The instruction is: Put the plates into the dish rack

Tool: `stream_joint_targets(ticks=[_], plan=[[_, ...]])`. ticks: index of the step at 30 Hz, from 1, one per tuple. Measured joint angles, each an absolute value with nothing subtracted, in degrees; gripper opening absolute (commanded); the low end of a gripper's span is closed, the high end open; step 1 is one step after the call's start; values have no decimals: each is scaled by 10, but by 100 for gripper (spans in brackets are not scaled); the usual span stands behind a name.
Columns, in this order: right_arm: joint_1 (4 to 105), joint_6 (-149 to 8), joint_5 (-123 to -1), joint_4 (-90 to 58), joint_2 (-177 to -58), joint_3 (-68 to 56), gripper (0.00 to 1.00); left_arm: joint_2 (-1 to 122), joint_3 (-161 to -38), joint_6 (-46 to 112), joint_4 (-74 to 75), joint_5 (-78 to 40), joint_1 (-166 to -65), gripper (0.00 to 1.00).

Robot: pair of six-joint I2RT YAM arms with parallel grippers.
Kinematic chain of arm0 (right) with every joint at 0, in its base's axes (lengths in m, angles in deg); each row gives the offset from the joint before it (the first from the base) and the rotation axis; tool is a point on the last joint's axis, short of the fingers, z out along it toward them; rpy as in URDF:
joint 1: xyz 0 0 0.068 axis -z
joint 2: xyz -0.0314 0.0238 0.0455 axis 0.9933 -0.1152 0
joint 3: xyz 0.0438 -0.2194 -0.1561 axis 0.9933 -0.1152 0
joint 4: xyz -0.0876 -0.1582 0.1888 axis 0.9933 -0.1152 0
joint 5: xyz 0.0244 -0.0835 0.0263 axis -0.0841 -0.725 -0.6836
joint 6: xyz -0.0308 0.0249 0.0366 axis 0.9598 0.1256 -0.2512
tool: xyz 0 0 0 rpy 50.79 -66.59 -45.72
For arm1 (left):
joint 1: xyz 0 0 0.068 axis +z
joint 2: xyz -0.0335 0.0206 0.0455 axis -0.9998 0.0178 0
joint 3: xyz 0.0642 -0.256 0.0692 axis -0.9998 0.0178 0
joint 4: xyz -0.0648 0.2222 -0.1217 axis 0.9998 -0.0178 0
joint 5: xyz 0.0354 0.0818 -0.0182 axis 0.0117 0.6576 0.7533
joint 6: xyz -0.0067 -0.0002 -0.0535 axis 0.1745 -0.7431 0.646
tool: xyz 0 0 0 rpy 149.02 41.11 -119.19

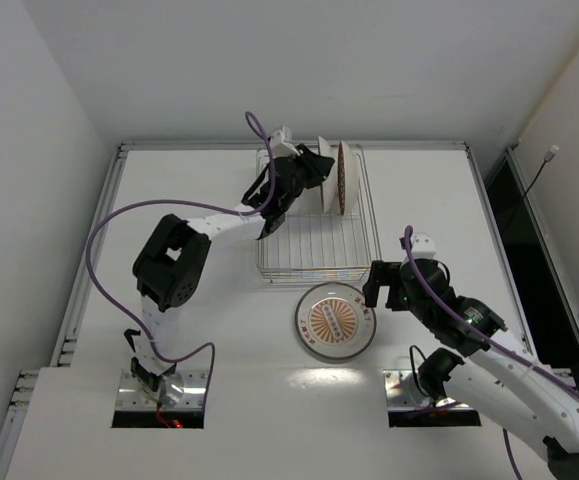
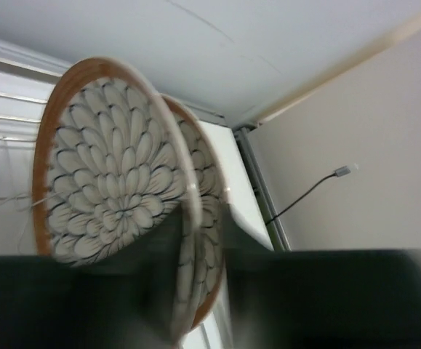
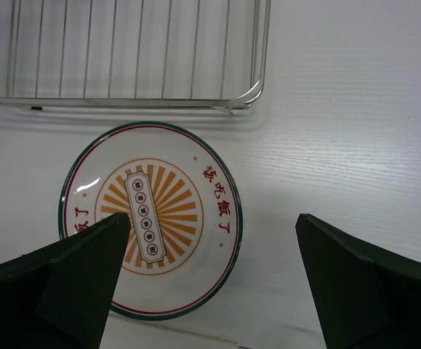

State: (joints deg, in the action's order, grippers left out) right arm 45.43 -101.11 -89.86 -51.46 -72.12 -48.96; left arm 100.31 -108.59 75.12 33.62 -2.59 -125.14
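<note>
Red "吃饭了" on sunburst plate (image 3: 150,218)

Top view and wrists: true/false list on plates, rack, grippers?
1. Two plates stand upright in the dish rack. True.
2. The sunburst plate is in the rack. False: it lies flat on the table, just outside the rack's near edge.
3. The right gripper is open. True.
4. The left gripper is over the sunburst plate. False: it is at the upright plates, at the rack's far end.
</note>
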Motion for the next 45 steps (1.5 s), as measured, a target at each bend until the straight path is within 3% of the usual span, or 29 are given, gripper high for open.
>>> stream_joint_targets(ticks=[8,10,28,39,45], plan=[[454,-1010,-892,-515,-722,-490,97,1009,-1125,731,315,-55,-1259,90],[454,-1011,-892,-517,-723,-490,97,1009,-1127,727,307,-63,-1261,98],[454,-1113,-903,-523,-794,-505,98,957,-1179,606,127,-72,-1290,99],[454,-1186,-847,-496,-813,-566,98,881,-1201,577,188,-117,-1302,99],[455,-1206,-845,-496,-805,-574,97,862,-1138,572,182,-128,-1298,99]])
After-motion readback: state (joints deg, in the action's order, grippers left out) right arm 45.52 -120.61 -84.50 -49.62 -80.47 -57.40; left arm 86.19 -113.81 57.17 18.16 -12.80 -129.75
